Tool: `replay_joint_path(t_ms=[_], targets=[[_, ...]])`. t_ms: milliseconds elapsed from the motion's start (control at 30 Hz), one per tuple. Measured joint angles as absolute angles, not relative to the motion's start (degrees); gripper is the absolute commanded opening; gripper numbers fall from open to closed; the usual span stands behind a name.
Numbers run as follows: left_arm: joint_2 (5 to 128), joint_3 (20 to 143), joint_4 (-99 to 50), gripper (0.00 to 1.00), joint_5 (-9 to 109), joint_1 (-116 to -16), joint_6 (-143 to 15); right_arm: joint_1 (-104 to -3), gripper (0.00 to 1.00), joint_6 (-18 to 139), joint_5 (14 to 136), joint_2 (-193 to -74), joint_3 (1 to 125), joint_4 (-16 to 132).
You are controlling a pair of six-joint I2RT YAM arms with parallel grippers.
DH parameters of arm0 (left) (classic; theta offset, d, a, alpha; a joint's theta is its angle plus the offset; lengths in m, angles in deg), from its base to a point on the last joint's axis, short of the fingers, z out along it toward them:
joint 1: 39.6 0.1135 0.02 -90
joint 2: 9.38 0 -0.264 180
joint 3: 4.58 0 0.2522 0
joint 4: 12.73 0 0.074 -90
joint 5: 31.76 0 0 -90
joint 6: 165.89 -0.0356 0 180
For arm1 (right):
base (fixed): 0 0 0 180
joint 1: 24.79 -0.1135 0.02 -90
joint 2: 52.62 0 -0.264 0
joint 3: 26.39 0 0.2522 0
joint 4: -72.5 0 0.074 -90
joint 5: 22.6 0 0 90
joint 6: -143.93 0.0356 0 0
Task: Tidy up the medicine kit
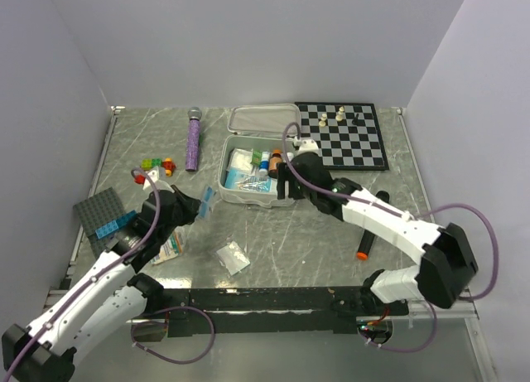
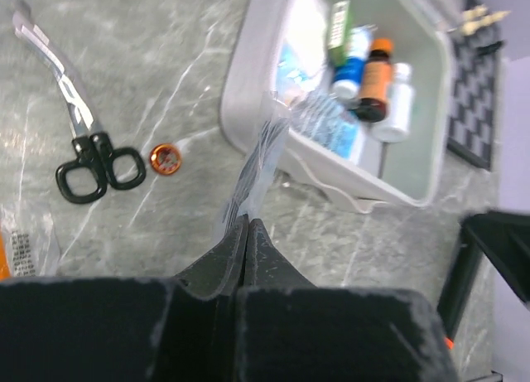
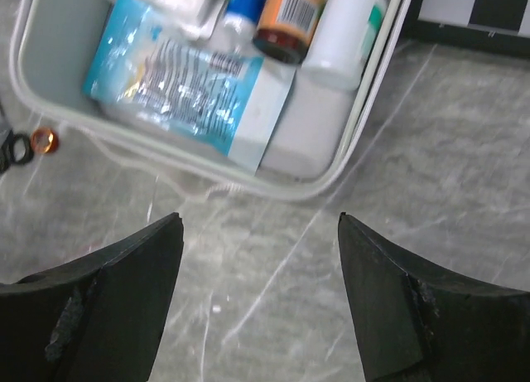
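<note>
The white medicine kit (image 1: 234, 196) lies open mid-table, its lid (image 1: 265, 118) flat behind it. Inside are a blue packet (image 3: 182, 92), an amber bottle (image 3: 290, 17), a white bottle (image 3: 352, 30) and other small items. My left gripper (image 2: 248, 221) is shut on a thin clear sachet (image 2: 252, 162) and holds it just off the kit's front left corner (image 2: 240, 108). In the top view the left gripper (image 1: 199, 206) sits left of the kit. My right gripper (image 3: 260, 224) is open and empty above the table just in front of the kit's rim (image 3: 364, 142); it also shows in the top view (image 1: 286, 183).
A chessboard (image 1: 344, 133) with a few pieces lies right of the kit. A purple wand (image 1: 193, 142), coloured bricks (image 1: 157, 164) and a grey baseplate (image 1: 103, 212) are on the left. Black scissors (image 2: 79, 133), an orange disc (image 2: 165, 158), a clear packet (image 1: 232, 256) and a marker (image 1: 364, 237) lie on the table.
</note>
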State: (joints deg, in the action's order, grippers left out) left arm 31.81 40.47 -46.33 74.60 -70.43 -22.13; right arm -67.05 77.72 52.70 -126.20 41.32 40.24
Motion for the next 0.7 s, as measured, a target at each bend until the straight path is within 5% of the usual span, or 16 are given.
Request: replay_joint_path(t_ms=[367, 700], targets=[[27.9, 44.6, -46.0, 0.01, 73.0, -70.4, -26.2, -63.0, 0.74, 76.3, 55.5, -146.0, 55.6, 41.2], [29.6, 46.8, -42.3, 0.01, 70.6, -70.4, -29.0, -62.9, 0.70, 75.8, 59.7, -148.9, 54.4, 41.1]])
